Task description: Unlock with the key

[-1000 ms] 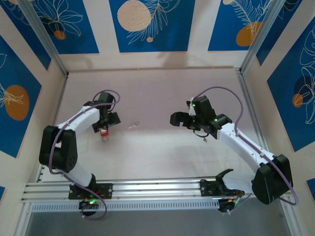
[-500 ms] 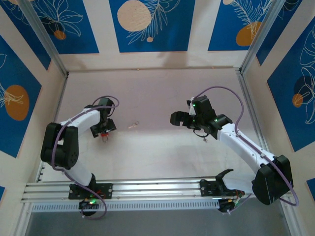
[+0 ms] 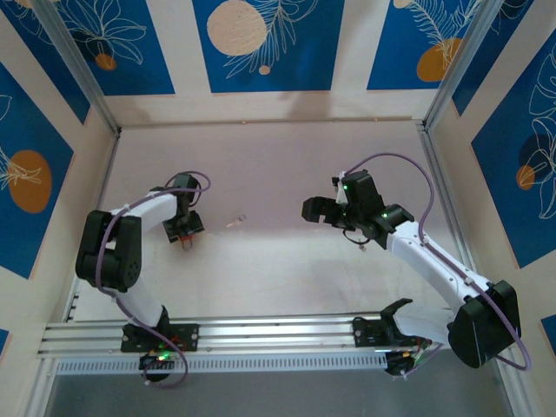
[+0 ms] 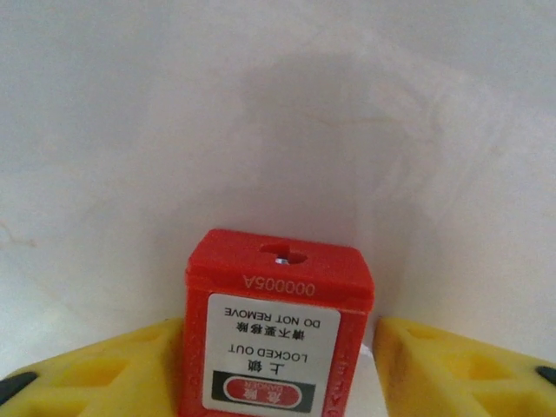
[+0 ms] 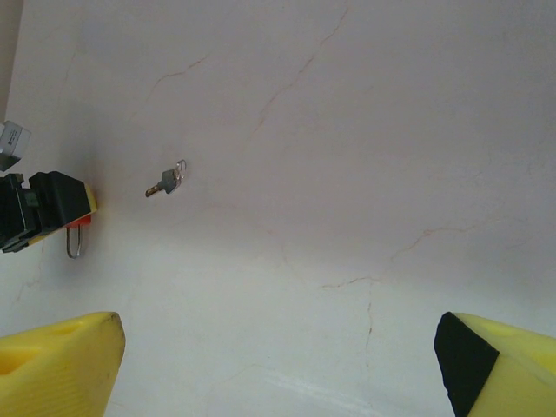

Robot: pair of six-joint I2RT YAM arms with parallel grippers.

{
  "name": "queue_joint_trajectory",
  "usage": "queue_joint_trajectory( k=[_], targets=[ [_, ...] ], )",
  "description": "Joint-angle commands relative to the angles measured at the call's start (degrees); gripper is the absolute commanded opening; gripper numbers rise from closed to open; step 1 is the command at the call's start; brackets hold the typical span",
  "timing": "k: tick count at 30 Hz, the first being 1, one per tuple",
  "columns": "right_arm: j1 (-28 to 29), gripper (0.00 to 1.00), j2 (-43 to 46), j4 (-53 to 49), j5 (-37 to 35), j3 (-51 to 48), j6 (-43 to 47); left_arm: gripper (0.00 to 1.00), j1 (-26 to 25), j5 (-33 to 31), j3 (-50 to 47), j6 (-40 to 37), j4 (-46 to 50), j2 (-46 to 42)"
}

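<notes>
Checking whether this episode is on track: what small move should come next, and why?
Probably close the left gripper onto the red padlock: its yellow fingers flank the body, with a slim gap at one side, so it is not clamped. The key lies untouched on the table, and the right gripper hangs open, away from it.

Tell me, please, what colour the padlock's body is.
The padlock is red, with a white label on its face; the left wrist view shows it best.

Left gripper (image 3: 183, 231) dropped down over red padlock (image 4: 276, 287); jaws narrowed around it, small gap left beside one finger.
</notes>
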State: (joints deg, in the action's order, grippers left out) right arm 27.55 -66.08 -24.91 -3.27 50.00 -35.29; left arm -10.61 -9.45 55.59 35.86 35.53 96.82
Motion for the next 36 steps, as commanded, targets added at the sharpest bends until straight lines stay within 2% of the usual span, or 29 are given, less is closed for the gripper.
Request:
queue_joint_trajectory(
  k=[1,5,11,14,17,21,24,27,30,36],
  targets=[
    [0.16,0.93,1.14,-0.87,-1.04,0.10,0.16,0.49,0.72,-0.05,-0.70,-1.64,0.24,0.76],
    [0.18,0.93,1.44,-1.21,-1.16,0.73,0.39,0.44,0.64,0.63,-0.38,-2.20,0.76,-2.02],
    [0.20,0.93,1.32,-1.11,-1.08,1.33,0.46,0.44,-1.42,0.73,2.53,-3.53,3.58,-6.32],
    [0.11,0.93,1.18,-1.16,-1.73,1.24,0.79,0.44,-6.29,-0.03,5.73,-5.31,5.59,-7.55],
    [-0.90,0.93,1.26,-1.99,-2.72,1.16,1.91,0.45,-14.62,-0.82,10.93,-9.17,6.90,-6.94],
    [-5.35,0.94,2.87,-3.35,-2.61,0.50,1.99,0.46,-27.44,-1.31,17.62,-19.30,7.11,-2.78],
    [-10.66,0.93,5.71,-3.83,-0.20,-0.95,0.94,0.46,-34.82,-2.23,20.37,-26.51,7.80,1.23],
    [-15.81,0.93,8.71,-3.89,2.78,-2.82,-0.02,0.47,-38.97,0.11,20.60,-30.65,8.07,4.43],
    [-19.49,0.94,10.89,-3.67,4.92,-4.58,-0.84,0.48,-41.43,-0.49,20.24,-33.28,8.84,6.61],
    [-21.05,0.94,11.80,-2.11,7.95,-5.98,-1.38,0.50,-42.11,-2.98,20.31,-33.92,9.34,9.10]
  ],
)
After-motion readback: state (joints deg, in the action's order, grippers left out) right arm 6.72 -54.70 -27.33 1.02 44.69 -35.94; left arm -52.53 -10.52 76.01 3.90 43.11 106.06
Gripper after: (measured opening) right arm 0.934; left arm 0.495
